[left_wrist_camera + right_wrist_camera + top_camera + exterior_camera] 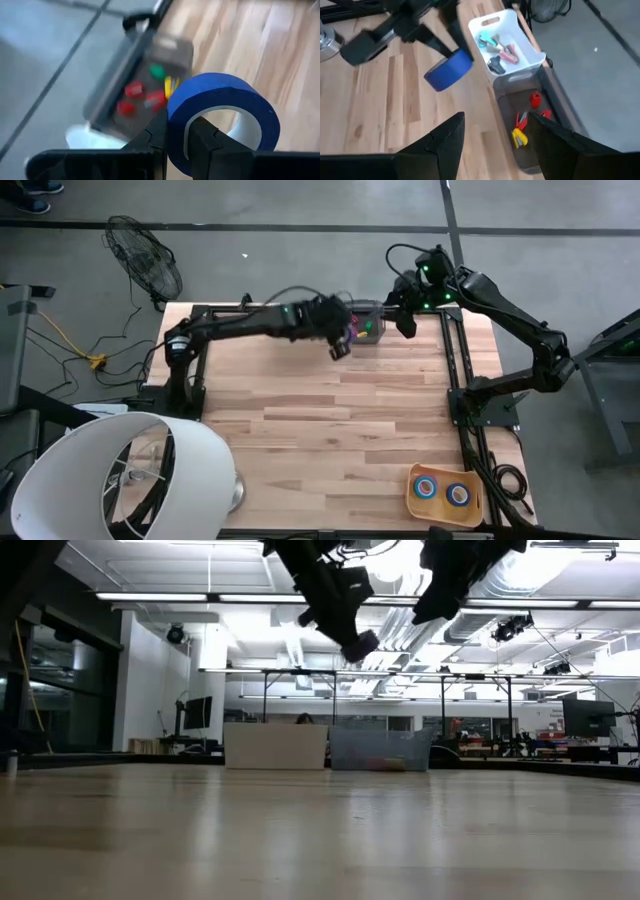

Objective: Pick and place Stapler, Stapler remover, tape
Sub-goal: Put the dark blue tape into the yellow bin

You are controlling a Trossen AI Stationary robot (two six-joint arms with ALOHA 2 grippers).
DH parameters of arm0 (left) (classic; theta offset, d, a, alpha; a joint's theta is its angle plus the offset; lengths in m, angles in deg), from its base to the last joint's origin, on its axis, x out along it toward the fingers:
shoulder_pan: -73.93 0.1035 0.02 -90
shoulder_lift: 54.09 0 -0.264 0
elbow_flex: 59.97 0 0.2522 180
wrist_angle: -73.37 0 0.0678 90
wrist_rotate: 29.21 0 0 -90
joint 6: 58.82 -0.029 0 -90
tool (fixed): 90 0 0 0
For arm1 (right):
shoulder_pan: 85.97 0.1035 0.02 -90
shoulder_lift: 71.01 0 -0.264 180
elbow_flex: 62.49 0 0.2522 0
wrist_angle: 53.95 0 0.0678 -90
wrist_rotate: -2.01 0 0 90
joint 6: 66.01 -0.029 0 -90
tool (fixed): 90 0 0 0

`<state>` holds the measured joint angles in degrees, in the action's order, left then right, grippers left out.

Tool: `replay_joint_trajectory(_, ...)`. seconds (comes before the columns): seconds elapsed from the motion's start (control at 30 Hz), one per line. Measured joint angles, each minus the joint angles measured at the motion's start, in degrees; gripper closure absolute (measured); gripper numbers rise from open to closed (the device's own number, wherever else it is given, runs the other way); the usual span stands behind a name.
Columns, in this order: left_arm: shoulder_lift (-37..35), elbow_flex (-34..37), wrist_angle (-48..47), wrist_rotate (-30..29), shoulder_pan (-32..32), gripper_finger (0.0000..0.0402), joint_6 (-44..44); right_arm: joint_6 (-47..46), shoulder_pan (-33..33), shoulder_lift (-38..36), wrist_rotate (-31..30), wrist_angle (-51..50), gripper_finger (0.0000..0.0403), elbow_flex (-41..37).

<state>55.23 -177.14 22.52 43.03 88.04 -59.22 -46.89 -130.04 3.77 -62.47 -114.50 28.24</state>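
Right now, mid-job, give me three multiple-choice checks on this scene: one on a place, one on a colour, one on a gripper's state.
1. Where is the tape roll?
A. on the tray at the table's near right corner
B. held above the table beside the bins
C. in the white bin

2. What colour is that roll?
A. blue
B. red
C. yellow

3. How do the right gripper's fingers stand?
A. shut on a stapler
B. shut on nothing
C. open, empty

Key: 1 B, the left gripper clamps its wall in the air; 2 A, blue in both wrist views; 3 C, nothing between its fingers.
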Motion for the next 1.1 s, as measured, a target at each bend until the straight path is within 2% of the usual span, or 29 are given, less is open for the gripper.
replay_joint_trajectory(0.2, -0.1, -4.7, 3.8, 4.0, 4.6, 0.0367, -8.2, 0.4, 0.0, 0.0, 0.2, 2.1, 0.0196, 0.0)
replay_joint_trajectory(0.47, -0.1, -7.2, 9.8, 9.2, 9.0, 0.0367, -13.1, 0.5, 0.0, 0.2, 0.2, 5.5, 0.0196, 0.0)
replay_joint_trajectory(0.93, -0.1, -7.5, 22.4, 26.3, 15.4, 0.0363, -13.8, 0.4, 0.0, 0.2, 2.1, 16.3, 0.0196, 0.0)
replay_joint_trajectory(1.1, -0.1, -7.5, 25.7, 29.3, 16.3, 0.0361, -14.2, -0.3, 0.4, 0.2, 2.1, 19.7, 0.0196, 0.0)
